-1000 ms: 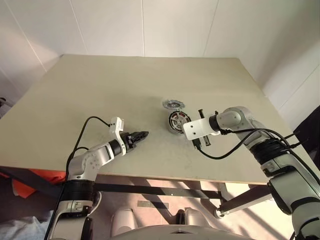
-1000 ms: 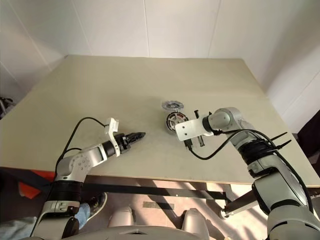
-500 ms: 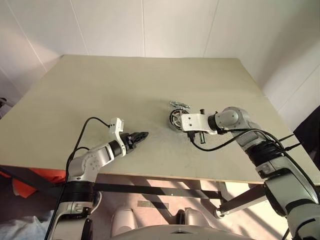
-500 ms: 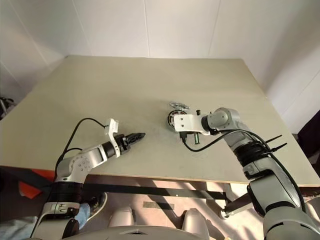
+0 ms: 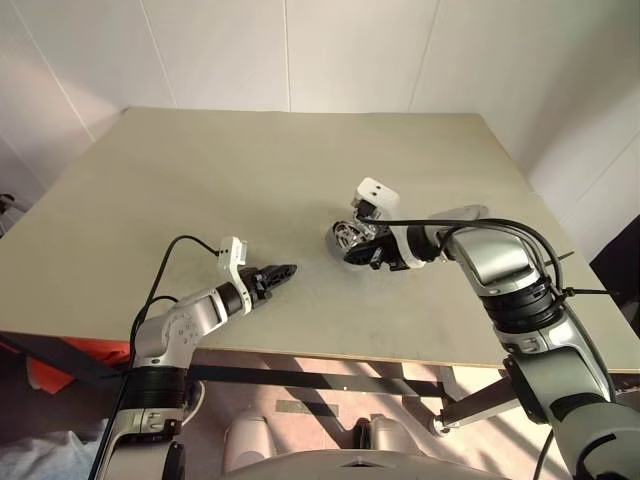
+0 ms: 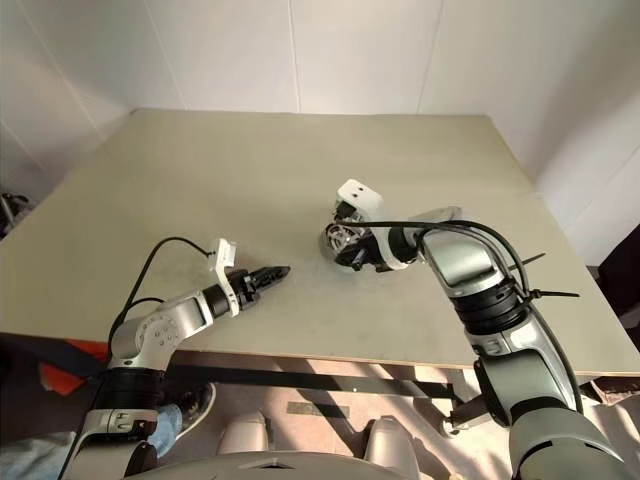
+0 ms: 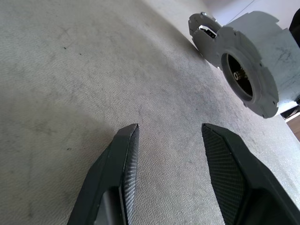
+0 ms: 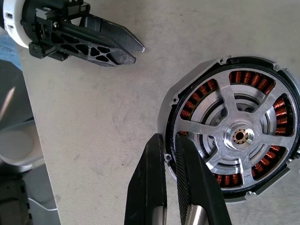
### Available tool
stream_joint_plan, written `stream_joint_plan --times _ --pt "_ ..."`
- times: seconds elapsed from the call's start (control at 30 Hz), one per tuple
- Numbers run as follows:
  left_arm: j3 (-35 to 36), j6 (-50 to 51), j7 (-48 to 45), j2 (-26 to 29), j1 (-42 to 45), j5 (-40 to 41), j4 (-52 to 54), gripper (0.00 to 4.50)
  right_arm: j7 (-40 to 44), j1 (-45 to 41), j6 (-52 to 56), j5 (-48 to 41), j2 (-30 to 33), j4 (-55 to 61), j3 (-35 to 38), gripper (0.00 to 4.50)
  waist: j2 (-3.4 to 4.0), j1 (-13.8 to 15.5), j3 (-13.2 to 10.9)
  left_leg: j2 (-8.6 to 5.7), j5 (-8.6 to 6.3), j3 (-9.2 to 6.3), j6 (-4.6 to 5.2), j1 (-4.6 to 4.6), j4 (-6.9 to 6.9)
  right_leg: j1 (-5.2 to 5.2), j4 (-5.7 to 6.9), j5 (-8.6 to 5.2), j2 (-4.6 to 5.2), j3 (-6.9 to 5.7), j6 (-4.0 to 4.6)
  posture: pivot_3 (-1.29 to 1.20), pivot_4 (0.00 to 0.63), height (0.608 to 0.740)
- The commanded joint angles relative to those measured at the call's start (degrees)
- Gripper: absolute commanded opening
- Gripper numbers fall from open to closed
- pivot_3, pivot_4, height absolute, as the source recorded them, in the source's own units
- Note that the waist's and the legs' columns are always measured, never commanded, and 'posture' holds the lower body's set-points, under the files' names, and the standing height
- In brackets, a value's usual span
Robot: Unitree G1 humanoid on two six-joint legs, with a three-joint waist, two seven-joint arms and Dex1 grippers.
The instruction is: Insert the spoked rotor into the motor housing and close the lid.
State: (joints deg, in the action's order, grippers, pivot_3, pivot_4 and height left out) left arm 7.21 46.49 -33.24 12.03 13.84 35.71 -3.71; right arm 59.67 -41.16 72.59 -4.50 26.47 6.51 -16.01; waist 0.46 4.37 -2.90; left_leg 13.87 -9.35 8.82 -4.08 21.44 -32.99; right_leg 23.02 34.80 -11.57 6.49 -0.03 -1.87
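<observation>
Rotor-seating step: right claw (image 8: 169, 140), fingers nearly clenched, pinches the near rim of the motor housing (image 8: 234, 136) above the counter (image 5: 200, 180), spoked rotor (image 8: 240, 137) apparently inside; left claw (image 7: 166, 133) released, empty; next: fetch and fit the lid.

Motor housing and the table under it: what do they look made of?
Motor housing: apparently bare machined metal, silvery and glinting, with copper-coloured wire coils between the spokes. Table: matte beige top with a fine pebbled texture, possibly laminate; hard to tell.
</observation>
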Motion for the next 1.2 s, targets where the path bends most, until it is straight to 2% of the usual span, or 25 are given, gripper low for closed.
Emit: stream_joint_plan --times 0.03,0.47,0.67,0.87,1.03,1.2 --pt "1.3 0.4 0.7 0.8 -1.4 0.8 2.5 2.25 -6.8 -4.4 4.7 -0.9 -3.5 -3.0 2.8 0.01 0.0 -0.1 0.0 0.0 0.01 0.0 -0.01 0.0 0.0 0.0 0.0 0.0 0.0 0.0 0.0 0.0 0.0 0.74" --pt "1.5 0.9 2.7 0.7 -4.7 1.9 6.0 2.25 -23.3 -13.0 19.0 -5.3 -17.1 -12.7 14.1 0.01 0.03 0.1 0.0 0.01 0.27 -0.01 -0.46 0.0 0.32 0.19 -0.01 0.0 -0.09 0.03 -0.01 0.0 0.0 0.74" --pt "0.9 0.8 2.9 0.6 -4.5 1.7 5.5 2.25 -30.6 -14.8 19.9 -5.6 -23.2 -16.1 21.5 0.01 0.04 0.2 0.0 0.03 0.3 -0.01 -0.53 -0.01 0.4 0.22 -0.01 -0.01 -0.12 0.04 -0.01 0.0 0.0 0.74" --pt "0.8 0.6 2.5 0.9 -3.5 1.5 4.6 2.25 -32.5 -16.9 19.1 -8.1 -23.9 -13.7 23.4 1.98 0.05 0.4 0.0 0.02 0.33 -0.02 -0.58 -0.02 0.41 0.21 -0.01 -0.01 -0.12 0.04 -0.03 0.0 0.0 0.74" --pt "0.4 0.4 2.0 1.1 -2.3 1.2 3.4 2.25 -33.4 -18.7 16.3 -9.5 -22.6 -12.2 24.7 1.98 0.05 1.0 0.0 0.02 0.37 -0.03 -0.66 -0.06 0.42 0.2 0.02 0.0 -0.12 0.04 -0.04 0.0 0.0 0.74" --pt "0.0 0.4 1.3 0.8 -0.1 1.6 2.4 2.25 -31.7 -14.2 4.8 -8.9 -15.4 -6.5 19.3 1.98 0.04 1.6 0.0 0.02 0.39 -0.04 -0.69 -0.08 0.42 0.16 0.02 0.0 -0.12 0.04 -0.06 0.0 0.0 0.74"
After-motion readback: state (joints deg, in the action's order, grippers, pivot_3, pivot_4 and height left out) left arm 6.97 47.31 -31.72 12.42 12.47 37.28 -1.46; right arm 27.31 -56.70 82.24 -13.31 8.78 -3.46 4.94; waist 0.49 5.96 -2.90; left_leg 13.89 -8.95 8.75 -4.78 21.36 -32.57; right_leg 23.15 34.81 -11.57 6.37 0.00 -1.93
